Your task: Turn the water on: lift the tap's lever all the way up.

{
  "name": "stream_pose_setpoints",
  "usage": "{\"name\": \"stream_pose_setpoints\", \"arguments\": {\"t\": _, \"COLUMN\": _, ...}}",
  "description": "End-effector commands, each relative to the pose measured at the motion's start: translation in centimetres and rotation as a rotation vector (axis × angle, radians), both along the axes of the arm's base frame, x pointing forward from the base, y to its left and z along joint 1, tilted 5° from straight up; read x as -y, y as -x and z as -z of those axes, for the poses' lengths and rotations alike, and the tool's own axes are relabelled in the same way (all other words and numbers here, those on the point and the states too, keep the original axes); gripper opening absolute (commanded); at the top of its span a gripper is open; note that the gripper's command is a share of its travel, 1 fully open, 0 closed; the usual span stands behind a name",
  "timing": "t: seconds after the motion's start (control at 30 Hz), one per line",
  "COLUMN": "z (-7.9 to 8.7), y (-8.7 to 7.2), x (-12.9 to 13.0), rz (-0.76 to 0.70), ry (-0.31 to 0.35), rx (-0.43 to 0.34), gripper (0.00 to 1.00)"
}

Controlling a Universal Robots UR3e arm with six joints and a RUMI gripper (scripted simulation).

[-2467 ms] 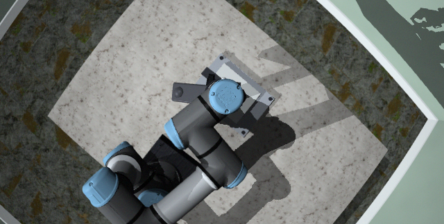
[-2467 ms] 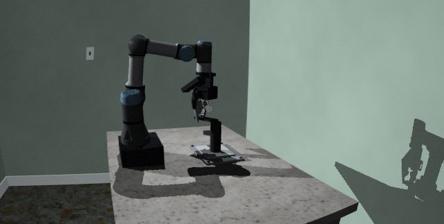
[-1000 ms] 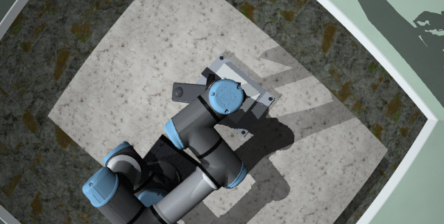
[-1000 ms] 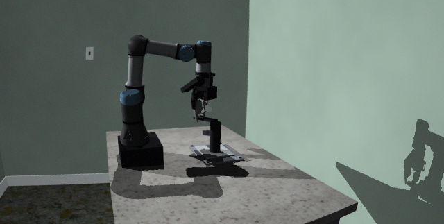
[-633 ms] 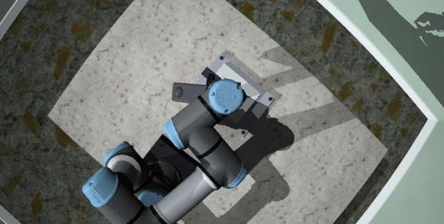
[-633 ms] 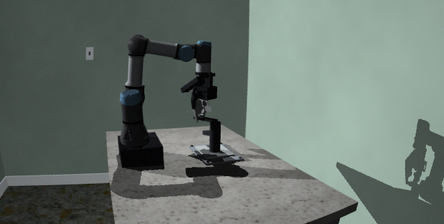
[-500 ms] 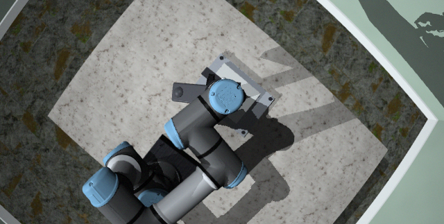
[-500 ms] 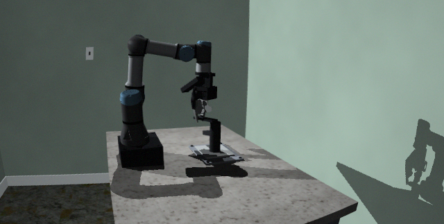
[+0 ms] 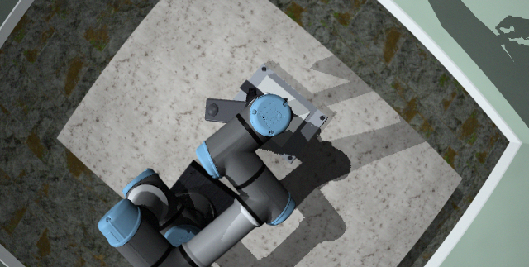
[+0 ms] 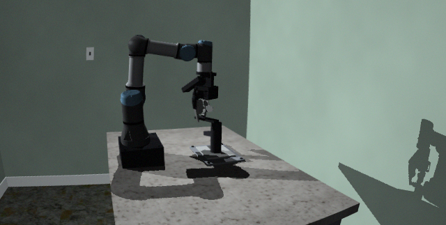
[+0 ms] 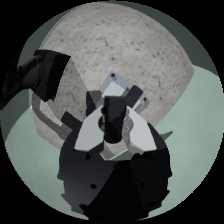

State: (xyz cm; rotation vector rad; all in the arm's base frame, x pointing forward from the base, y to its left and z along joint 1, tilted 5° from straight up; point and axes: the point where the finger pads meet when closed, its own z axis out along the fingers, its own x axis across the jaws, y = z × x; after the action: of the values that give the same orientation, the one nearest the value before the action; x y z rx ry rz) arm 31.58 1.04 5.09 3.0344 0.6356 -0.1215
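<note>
My base block (image 10: 153, 155) sits on the table (image 10: 279, 190) at its 9 o'clock edge. The tap (image 10: 216, 138) stands on its plate (image 10: 237, 159) at 3 o'clock of my base. My gripper (image 10: 202, 111) hangs directly above the tap, clamped on its lever (image 10: 210, 119).

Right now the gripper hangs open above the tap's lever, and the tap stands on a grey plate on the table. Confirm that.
Not open: the gripper is shut on the tap's lever, as the wrist view shows. The tap does stand on the grey plate on the table.
</note>
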Motion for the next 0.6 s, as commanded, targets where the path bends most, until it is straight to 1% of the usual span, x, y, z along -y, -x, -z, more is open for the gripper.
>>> {"name": "stream_pose_setpoints", "arguments": {"t": 0.0, "z": -0.6, "y": -0.2, "x": 0.1, "rz": 0.0, "ry": 0.001, "rx": 0.003, "gripper": 0.0}}
{"name": "stream_pose_setpoints", "arguments": {"t": 0.33, "z": -2.6, "y": -0.6, "x": 0.8, "rz": 0.0, "ry": 0.001, "rx": 0.003, "gripper": 0.0}}
{"name": "stream_pose_setpoints", "arguments": {"t": 0.57, "z": -3.0, "y": -0.7, "x": 0.9, "rz": 0.0, "ry": 0.001, "rx": 0.003, "gripper": 0.0}}
